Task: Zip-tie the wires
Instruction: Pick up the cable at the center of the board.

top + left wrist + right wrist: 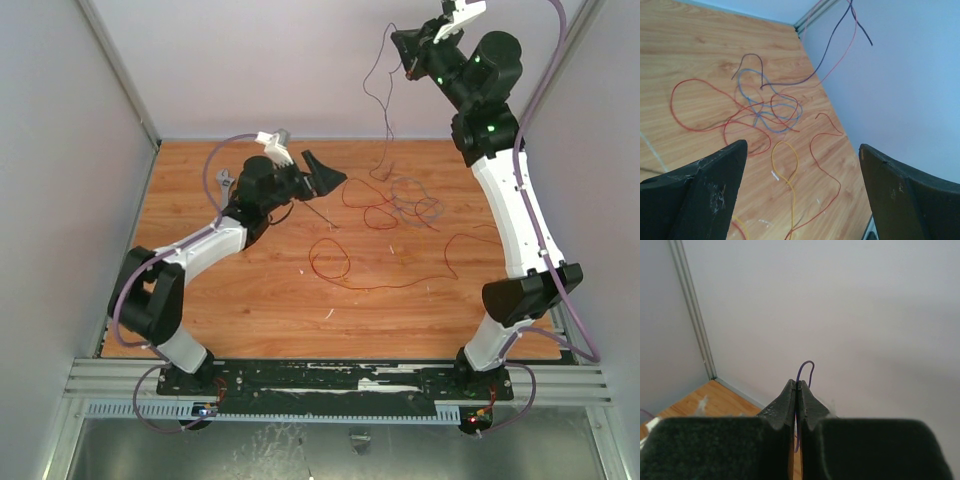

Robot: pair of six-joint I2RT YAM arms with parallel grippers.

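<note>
Pinching one purple strand (805, 370) high above the desk (250, 300) with right jaws clamped; holding left jaws wide apart, facing the wires (400, 205) sprawled mid-desk. Best to raise gently, sweep loose loops together, then fetch the zip tie (320, 214) beside left jaws.

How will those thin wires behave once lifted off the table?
Likely floppy: some of the wires hang limp from the shut right gripper. Probably very light, being so thin. The rest lie tangled on the table, so one may drag others.
</note>
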